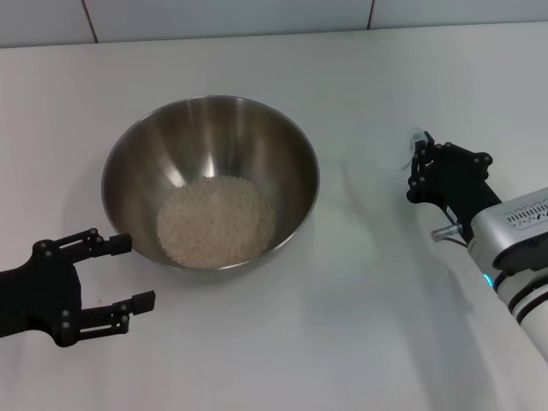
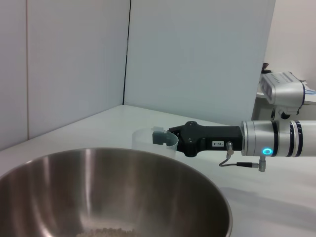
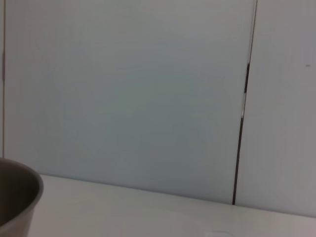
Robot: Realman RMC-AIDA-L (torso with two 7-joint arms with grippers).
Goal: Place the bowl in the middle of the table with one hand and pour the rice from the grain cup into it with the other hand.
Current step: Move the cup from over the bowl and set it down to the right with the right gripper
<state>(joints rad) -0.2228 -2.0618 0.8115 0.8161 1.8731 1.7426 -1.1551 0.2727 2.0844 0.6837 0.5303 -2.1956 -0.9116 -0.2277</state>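
The steel bowl (image 1: 214, 137) stands near the middle of the white table (image 1: 342, 342) with a pale mass of rice (image 1: 216, 220) in its bottom. My left gripper (image 1: 130, 272) is open and empty, low beside the bowl's near left side, apart from it. My right gripper (image 1: 417, 167) is to the right of the bowl, shut on the clear grain cup (image 1: 418, 141). In the left wrist view the cup (image 2: 155, 144) stands upright and looks empty behind the bowl's rim (image 2: 123, 187), held by the right gripper (image 2: 165, 140). The bowl's edge shows in the right wrist view (image 3: 17, 197).
A light tiled edge (image 1: 257, 17) runs along the back of the table. Pale wall panels (image 2: 197, 59) stand behind it. The right arm (image 1: 514, 248) reaches in from the lower right.
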